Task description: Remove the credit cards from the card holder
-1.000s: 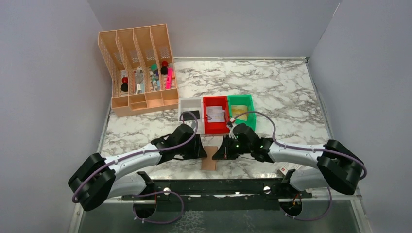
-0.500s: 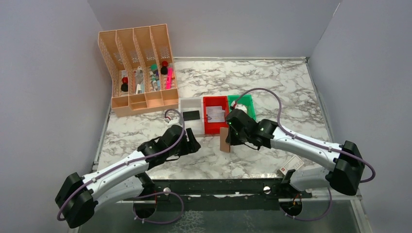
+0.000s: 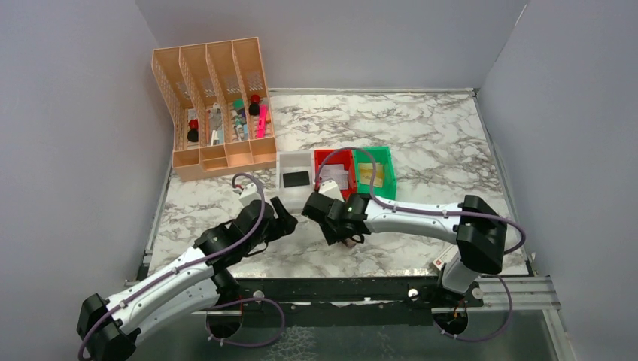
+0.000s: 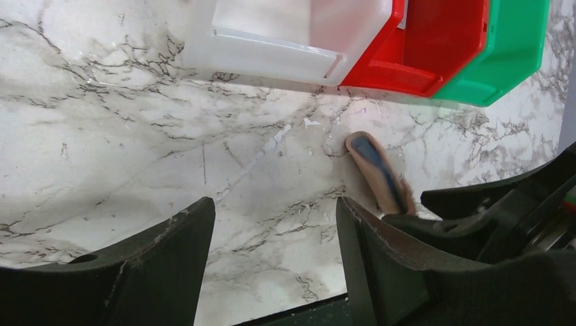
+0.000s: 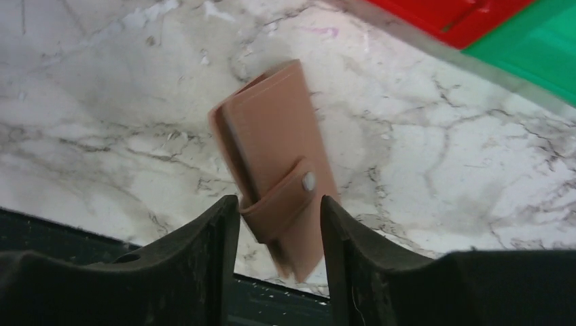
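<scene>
The card holder (image 5: 278,170), a closed brown wallet with a snap strap, sits between the fingers of my right gripper (image 5: 278,200). The jaws stand apart with a gap on the wallet's left side, and its lower end is blurred. In the left wrist view the card holder (image 4: 377,173) shows edge-on on the marble. From above only a sliver of it (image 3: 350,242) shows under my right gripper (image 3: 344,235). My left gripper (image 4: 274,204) is open over bare marble, left of the wallet (image 3: 286,216). A dark credit card (image 3: 296,178) lies in the white bin, a tan one (image 3: 374,174) in the green bin.
White bin (image 3: 284,162), red bin (image 3: 322,158) and green bin (image 3: 387,162) stand in a row behind the grippers. The red bin holds a pale card or paper (image 3: 336,179). An orange desk organiser (image 3: 214,113) with pens stands at the back left. The table's front edge is close in front of the wallet.
My right gripper turned with the wallet and its jaws have opened around it. My left arm pulled back to the left and its jaws opened wider.
</scene>
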`<state>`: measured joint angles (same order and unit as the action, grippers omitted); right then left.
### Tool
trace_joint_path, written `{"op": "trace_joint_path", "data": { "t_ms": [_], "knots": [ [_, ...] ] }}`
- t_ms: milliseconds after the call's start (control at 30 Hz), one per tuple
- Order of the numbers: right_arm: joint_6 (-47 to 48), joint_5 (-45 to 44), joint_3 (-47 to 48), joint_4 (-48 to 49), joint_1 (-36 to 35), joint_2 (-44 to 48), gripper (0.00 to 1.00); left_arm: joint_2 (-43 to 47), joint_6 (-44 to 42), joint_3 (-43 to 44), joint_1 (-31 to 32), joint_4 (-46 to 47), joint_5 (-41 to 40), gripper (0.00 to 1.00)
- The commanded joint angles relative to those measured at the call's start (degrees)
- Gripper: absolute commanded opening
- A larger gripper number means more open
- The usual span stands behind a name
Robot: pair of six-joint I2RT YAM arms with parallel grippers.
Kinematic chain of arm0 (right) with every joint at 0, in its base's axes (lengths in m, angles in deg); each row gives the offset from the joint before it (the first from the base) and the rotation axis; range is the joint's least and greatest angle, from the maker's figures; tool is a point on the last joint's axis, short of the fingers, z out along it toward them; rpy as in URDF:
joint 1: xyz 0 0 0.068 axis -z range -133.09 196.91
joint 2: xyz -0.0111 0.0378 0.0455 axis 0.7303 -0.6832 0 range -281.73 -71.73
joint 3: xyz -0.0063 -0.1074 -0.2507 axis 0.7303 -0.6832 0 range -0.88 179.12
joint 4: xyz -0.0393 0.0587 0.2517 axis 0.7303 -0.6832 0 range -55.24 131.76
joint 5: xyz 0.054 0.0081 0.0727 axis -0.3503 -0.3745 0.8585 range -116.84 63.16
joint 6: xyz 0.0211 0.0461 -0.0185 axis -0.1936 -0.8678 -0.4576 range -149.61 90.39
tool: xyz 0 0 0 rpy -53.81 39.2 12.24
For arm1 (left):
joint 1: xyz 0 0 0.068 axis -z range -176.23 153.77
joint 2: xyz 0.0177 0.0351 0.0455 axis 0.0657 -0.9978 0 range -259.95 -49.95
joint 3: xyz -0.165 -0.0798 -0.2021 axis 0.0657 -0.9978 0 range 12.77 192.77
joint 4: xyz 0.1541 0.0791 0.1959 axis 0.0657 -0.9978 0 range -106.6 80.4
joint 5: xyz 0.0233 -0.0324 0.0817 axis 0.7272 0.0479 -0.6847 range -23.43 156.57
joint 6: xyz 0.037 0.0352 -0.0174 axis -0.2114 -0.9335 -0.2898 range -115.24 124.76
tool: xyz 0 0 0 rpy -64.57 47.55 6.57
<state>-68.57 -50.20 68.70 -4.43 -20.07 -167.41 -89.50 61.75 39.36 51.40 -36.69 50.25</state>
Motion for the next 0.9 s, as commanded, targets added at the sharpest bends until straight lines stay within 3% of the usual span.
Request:
{"op": "trace_joint_path", "data": {
  "t_ms": [0, 133, 367, 667, 867],
  "knots": [
    [3.79, 10.82, -2.53, 8.52, -0.78, 2.29, 0.59, 1.24, 1.37, -0.94, 0.17, -2.08, -2.06, 0.69],
    [4.69, 17.8, -4.82, 14.89, -0.75, 5.68, 0.63, 1.07, 1.46, -1.35, 0.1, -1.98, -0.89, 0.69],
    [2.43, 13.59, -8.65, 15.36, 2.68, 10.26, 0.69, -1.66, -1.43, -2.08, 0.13, 2.97, 4.44, 0.69],
    [0.19, 28.83, -21.62, 25.9, 14.38, 12.3, 0.63, -17.94, -9.5, 2.36, 0.21, 15.95, 20.12, 0.56],
    [-0.1, 33.22, -25.45, 30.48, 17.35, 12.45, 0.57, -26.69, -14.01, 8.29, 2.07, 16.09, 21.87, 0.51]
  ]
}}
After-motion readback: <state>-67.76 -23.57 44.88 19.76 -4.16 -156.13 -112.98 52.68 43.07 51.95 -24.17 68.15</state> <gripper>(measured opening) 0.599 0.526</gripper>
